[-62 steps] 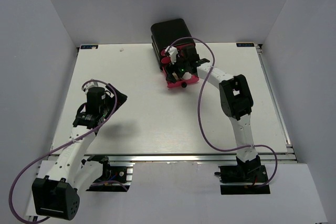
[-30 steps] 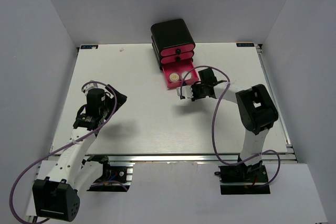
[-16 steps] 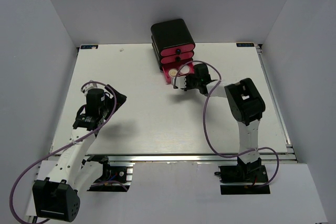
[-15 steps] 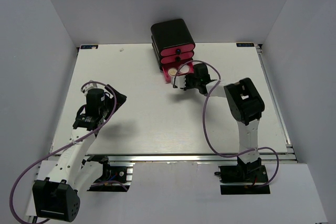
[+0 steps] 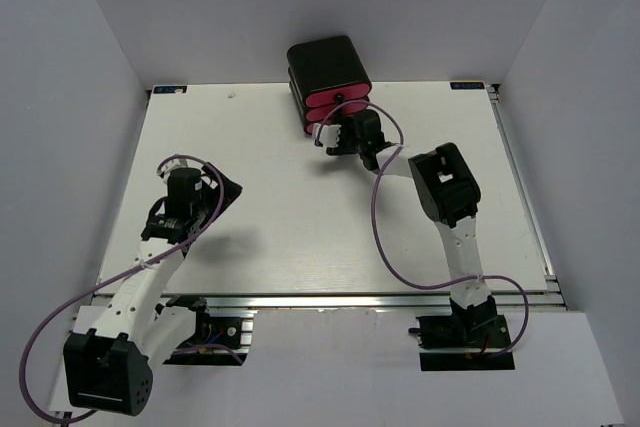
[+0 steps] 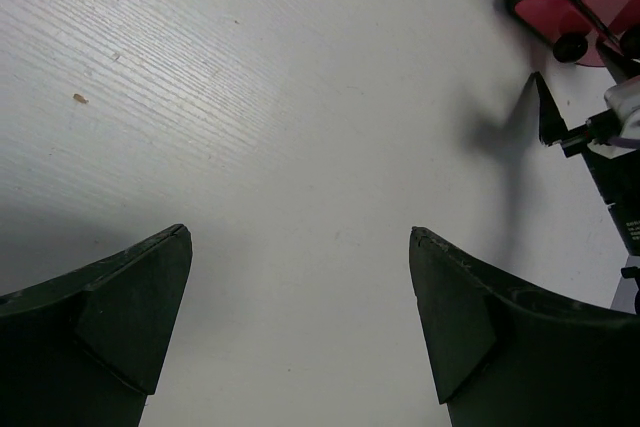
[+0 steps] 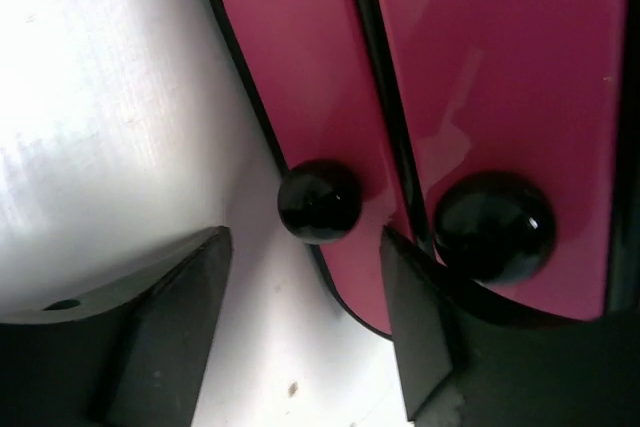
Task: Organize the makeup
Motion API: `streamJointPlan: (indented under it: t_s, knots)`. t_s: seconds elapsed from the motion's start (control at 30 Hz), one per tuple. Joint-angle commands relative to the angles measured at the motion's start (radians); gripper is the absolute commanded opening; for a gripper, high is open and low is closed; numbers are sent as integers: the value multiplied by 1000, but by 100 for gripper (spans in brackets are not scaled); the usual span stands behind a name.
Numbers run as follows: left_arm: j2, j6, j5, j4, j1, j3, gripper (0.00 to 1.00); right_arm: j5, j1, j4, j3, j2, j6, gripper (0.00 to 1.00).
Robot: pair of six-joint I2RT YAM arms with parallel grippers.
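Note:
No makeup shows in any view now. The black box [image 5: 325, 65] with three pink drawers stands at the back of the table, all drawers pushed in. My right gripper [image 5: 345, 130] is right at its front. In the right wrist view this gripper [image 7: 305, 233] is open, its jaws either side of the lowest drawer's black knob [image 7: 320, 202] without gripping it; a second knob [image 7: 493, 225] sits on the drawer above. My left gripper [image 5: 222, 192] is open and empty over bare table at the left [image 6: 300, 234].
The white table [image 5: 280, 207] is walled in by white panels on three sides. The left wrist view shows the box's drawer fronts [image 6: 560, 7] and the right gripper [image 6: 590, 132] at its top right.
The lowest drawer, open with a round gold compact in it, is now shut. My right gripper moved up to the box front with it. The left arm hardly moved.

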Motion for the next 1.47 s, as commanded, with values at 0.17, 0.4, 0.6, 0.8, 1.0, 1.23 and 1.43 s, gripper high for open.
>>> streamJointPlan:
  t_s: [0.17, 0.4, 0.6, 0.8, 1.0, 1.23, 1.43]
  knots:
    - [5, 13, -10, -21, 9, 52, 98, 45, 4, 105, 52, 50, 48, 78]
    - [-7, 14, -7, -18, 10, 49, 98, 16, 4, 111, -162, -126, 103, 78]
    - [-52, 32, 51, 51, 10, 14, 98, -68, -19, -184, -299, -457, 396, 89]
    - [-92, 95, 140, 143, 10, 3, 98, -220, -65, -663, -180, -628, 811, 89]
    - [-104, 134, 211, 179, 10, 23, 98, -120, -100, -662, -279, -896, 926, 89]
    - [-130, 143, 260, 188, 10, 14, 98, 99, -112, -766, -344, -1026, 1003, 89]
    - [-147, 166, 284, 169, 10, 27, 98, 45, -169, -759, -399, -1125, 1003, 90]
